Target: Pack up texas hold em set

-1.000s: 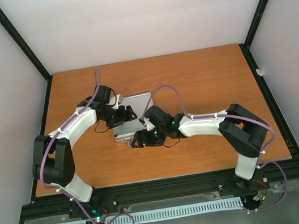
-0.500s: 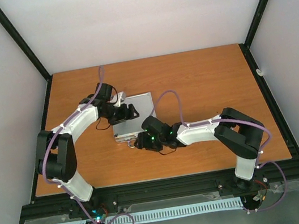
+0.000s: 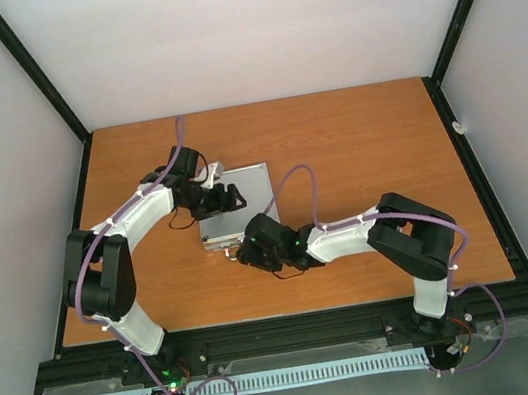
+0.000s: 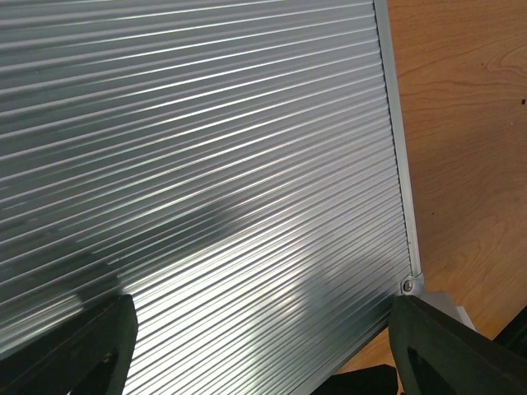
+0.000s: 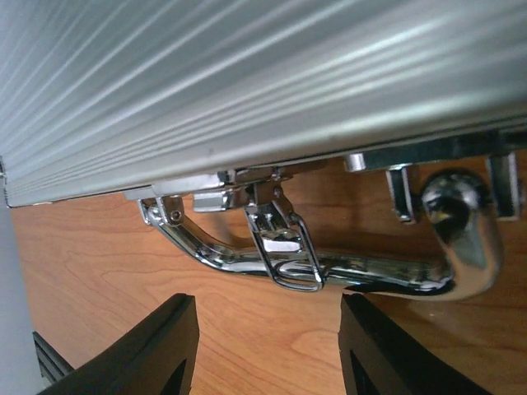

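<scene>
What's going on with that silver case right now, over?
Left gripper open, over the lid. Right gripper open, at the front latch. Case shut on table; latch looks undone. Handle sits right behind latch.

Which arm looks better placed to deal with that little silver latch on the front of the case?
Right. The right gripper sits at the front edge of the case, fingers apart, facing the latch that hangs down over the handle. The left gripper is over the ribbed lid, away from that edge.

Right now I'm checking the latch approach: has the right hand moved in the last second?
Yes, from above, the right hand came down a little, at the front edge of the unmoved silver case.
</scene>
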